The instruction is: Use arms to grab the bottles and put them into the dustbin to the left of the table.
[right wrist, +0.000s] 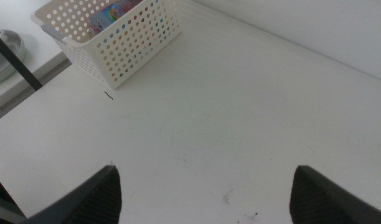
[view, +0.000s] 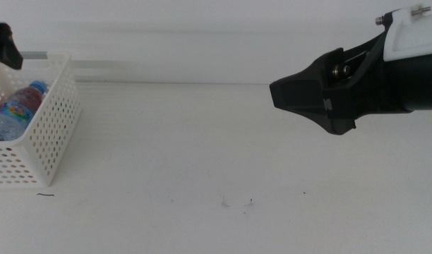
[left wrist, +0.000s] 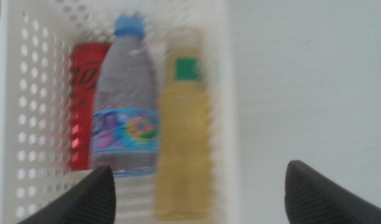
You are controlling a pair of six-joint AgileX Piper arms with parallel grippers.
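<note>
Broadly, you have the white table (view: 202,155) running back to a pale wall, bare except for a few dark specks near its front. Your dustbin (view: 50,134) sits at its left end, and all three bottles lie side by side inside: water bottle (left wrist: 125,106) in the middle, tea bottle (left wrist: 181,130) and cola can (left wrist: 84,93) either side. Your right gripper (right wrist: 206,193) hangs above the table's right side, jaws wide, holding nothing. Your left gripper (left wrist: 200,193) hovers over the dustbin's edge, likewise wide and empty.
</note>
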